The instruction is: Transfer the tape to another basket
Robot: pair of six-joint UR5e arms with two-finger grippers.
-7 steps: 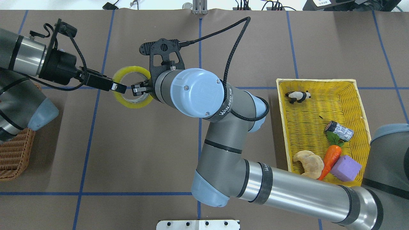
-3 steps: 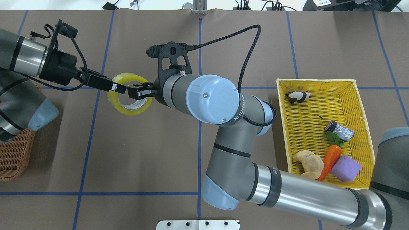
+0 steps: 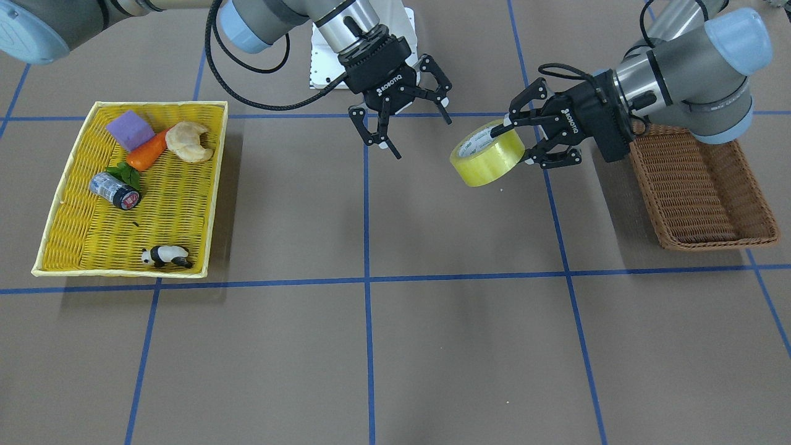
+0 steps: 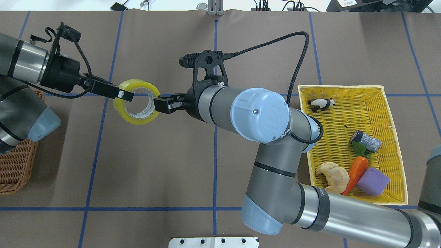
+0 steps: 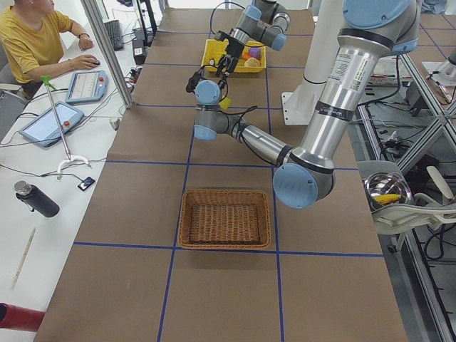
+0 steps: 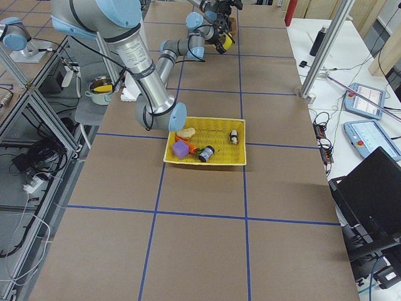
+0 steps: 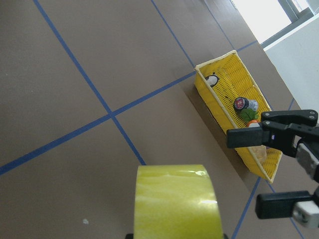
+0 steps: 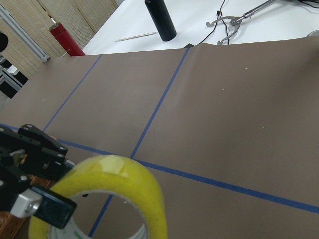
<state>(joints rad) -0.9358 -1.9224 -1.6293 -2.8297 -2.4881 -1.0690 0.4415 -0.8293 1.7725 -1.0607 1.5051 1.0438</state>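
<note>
Overhead exterior: where is the tape (image 4: 136, 119) found?
— It is held off the counter (image 4: 155, 165) by the left gripper (image 4: 124, 95), between the yellow tray (image 4: 341, 86) and the basket (image 4: 15, 172), nearer the basket. Only a corner of the basket is seen there, partly covered by the left arm

How is the grip made out?
— The exterior front-facing view is needed. One of the fingers (image 3: 502, 127) is passed inside the white core and the other is set against the outer yellow face, so the roll's wall is pinched between them. From overhead a single finger is made out, lying across the roll's wall

And the right gripper (image 3: 420, 137)?
— From overhead it is seen edge-on, its tip appearing to meet the roll's rim, and its spread cannot be read. In the front-facing view its fingers are shown spread wide, and a gap is shown between them and the tape. Two well-separated pads (image 7: 251, 137) are also shown in the left wrist-mounted view, beyond the roll

Is the basket shown whole anywhere?
— In the exterior left view its full rolled rim is seen, on the counter beside the left arm
</note>
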